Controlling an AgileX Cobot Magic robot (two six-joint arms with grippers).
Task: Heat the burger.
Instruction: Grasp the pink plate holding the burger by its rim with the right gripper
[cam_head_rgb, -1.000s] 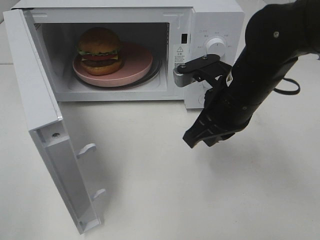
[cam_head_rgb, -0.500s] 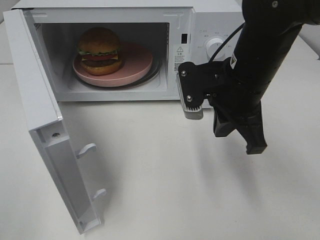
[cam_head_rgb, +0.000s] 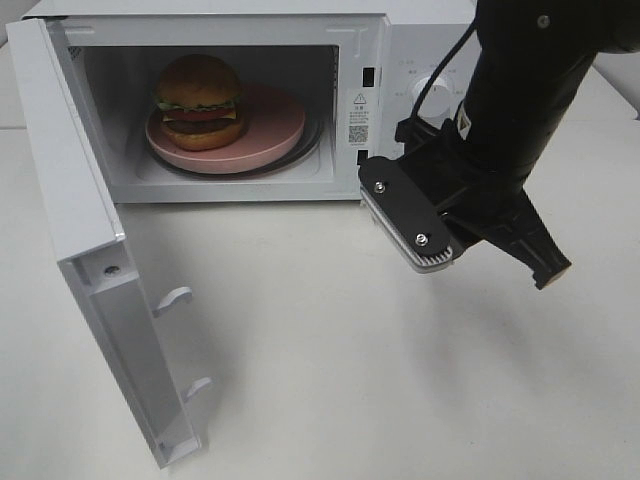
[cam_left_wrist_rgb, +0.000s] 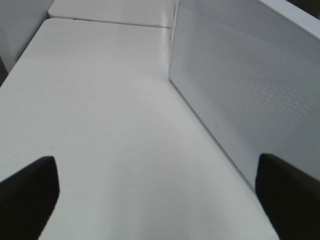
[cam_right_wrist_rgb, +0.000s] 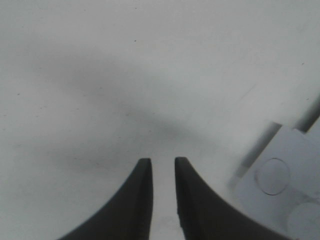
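the burger (cam_head_rgb: 198, 100) sat on a round pink plate (cam_head_rgb: 272, 135) inside the microwave (cam_head_rgb: 400, 60), toward the left of the cavity, with the door (cam_head_rgb: 70, 200) swung wide open to the left. the right gripper (cam_head_rgb: 548, 272) hung in front of the control panel, slanting down over the white table (cam_head_rgb: 330, 380) and touching nothing. in its wrist view the right gripper's (cam_right_wrist_rgb: 159, 161) jaws stood a narrow gap apart with nothing between them. the left gripper (cam_left_wrist_rgb: 155, 160) was spread wide and empty above the table, beside the door's dotted outer face (cam_left_wrist_rgb: 240, 100).
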